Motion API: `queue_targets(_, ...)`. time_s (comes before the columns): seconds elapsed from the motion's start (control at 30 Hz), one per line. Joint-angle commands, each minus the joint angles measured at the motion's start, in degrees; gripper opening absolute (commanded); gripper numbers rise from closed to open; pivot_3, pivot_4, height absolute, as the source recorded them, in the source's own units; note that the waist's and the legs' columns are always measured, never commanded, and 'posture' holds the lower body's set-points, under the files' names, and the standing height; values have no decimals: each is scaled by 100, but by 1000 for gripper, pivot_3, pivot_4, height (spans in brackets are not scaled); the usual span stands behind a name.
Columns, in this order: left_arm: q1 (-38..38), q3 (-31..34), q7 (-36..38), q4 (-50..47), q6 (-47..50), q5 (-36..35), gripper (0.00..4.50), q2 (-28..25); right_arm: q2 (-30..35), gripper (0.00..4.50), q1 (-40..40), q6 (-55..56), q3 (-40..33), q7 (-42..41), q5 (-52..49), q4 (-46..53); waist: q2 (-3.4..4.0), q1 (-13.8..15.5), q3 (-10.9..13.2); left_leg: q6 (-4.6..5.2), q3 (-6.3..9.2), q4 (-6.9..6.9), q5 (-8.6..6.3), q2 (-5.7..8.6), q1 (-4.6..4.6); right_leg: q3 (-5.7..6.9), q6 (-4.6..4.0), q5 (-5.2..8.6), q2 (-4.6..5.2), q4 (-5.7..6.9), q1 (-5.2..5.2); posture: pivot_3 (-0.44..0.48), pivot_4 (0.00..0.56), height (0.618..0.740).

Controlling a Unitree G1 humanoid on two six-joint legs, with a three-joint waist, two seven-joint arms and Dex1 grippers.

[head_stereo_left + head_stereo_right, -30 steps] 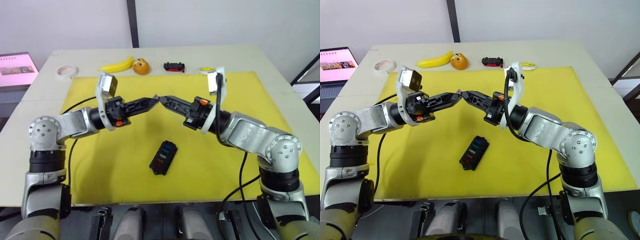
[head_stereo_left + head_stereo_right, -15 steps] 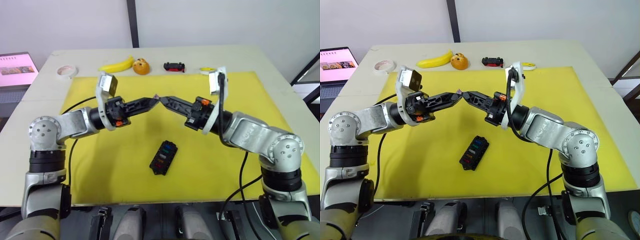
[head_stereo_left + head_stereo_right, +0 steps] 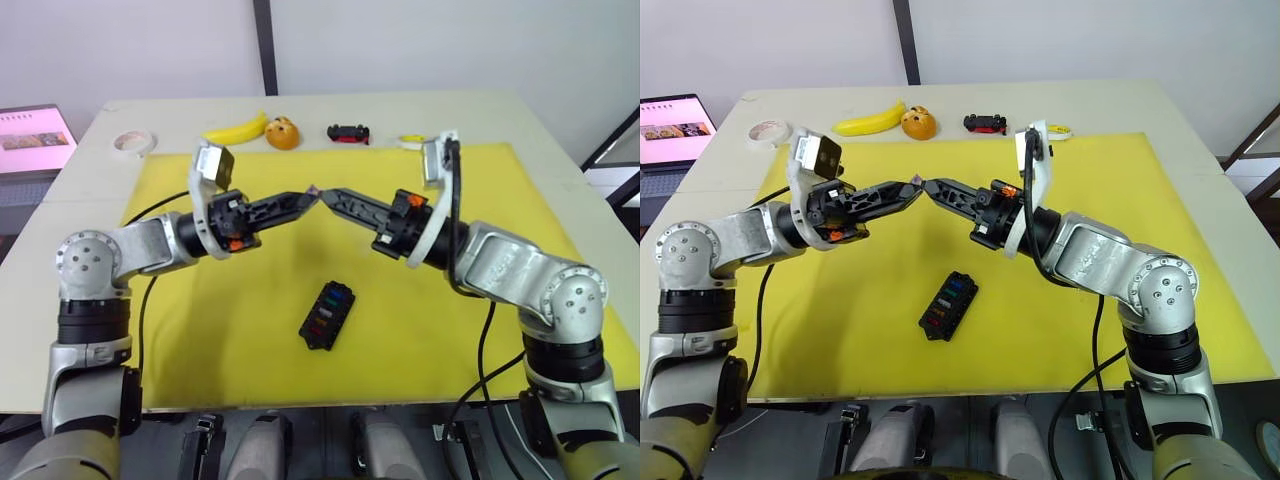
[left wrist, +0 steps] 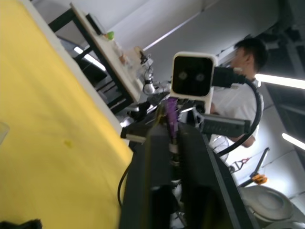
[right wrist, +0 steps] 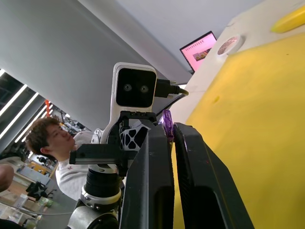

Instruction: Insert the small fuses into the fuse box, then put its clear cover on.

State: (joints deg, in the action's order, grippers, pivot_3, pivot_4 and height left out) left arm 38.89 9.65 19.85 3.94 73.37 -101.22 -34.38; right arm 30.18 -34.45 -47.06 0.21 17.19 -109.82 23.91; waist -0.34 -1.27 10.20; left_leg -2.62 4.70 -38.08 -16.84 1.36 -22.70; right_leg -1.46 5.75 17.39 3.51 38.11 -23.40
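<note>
Left claw [image 3: 312, 197] and right claw [image 3: 322, 194] tip to tip, raised above yellow mat [image 3: 200, 330]. Both pinched onto one purple fuse [image 3: 314, 189] between them: tiny, translucent violet, narrow, poking up past fingertips in both wrist views. Fuse box [image 3: 327, 315] flat on mat below, nearer front edge, set diagonally; black block, several slots filled with red, blue, teal and purple pieces. Clear cover not made out. Banana [image 3: 235, 131], orange fruit [image 3: 283, 132], toy car [image 3: 348, 132], tape roll [image 3: 132, 143] lined along far side of bench [image 3: 500, 110].
</note>
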Motion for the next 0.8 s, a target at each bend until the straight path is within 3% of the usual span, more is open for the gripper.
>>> queue_targets(0.03, 132, 46, 415, -3, 138, 352, 2386, -297, 79, 0, -61, 138, -123, -47, -170, 269, 0, 3, 0, 0, 0, 0, 0, -1, 0, 0, 0, 0, -1, 0, 0, 0, 150, 740)
queue_targets(0.17, 174, 111, 1162, 35, 256, 958, 4304, -742, 239, 0, -6, 118, -171, -89, -143, 336, 0, 5, 1, 1, -1, 0, -1, 0, -1, 0, 0, 0, -2, -1, 0, 0, 150, 740)
queue_targets(0.2, 172, 94, 1404, -8, 250, 1149, 4468, -843, 300, 0, 11, 93, -173, -127, -113, 358, 0, 6, 1, 2, -1, 0, -1, 1, 0, 0, 0, 0, -3, -1, 0, 0, 150, 740)
queue_targets(0.33, 33, -379, 3064, -682, -414, 2553, 4468, -1446, 685, 0, 112, -115, -169, -460, 281, 595, 2, 9, 2, 3, -2, 1, -2, 0, -2, 0, -1, 1, -5, -3, 0, 0, 150, 740)
queue_targets(0.53, -35, -1737, 5564, -1107, -2483, 4913, 4468, -2073, 1455, 0, 360, -548, 24, -1191, 1575, 1314, 8, 38, 5, 4, -5, 4, -2, -1, -1, -1, -3, 2, -3, -8, 1, 0, 150, 740)
queue_targets(0.63, -35, -2301, 6458, -953, -3956, 6115, 4468, -2007, 1751, 0, 557, -668, 254, -1501, 2506, 1728, 5, 49, 7, 4, -5, 5, -2, -2, -1, 0, -4, 2, -4, -11, 2, 0, 150, 740)
queue_targets(0.8, 256, -2768, 7144, -83, -5915, 7377, 4468, -1253, 1923, 0, 864, -688, 830, -1820, 4151, 2144, 4, 56, 8, 6, -5, 4, -3, -4, -6, 2, -3, 2, -3, -14, 3, 0, 150, 740)
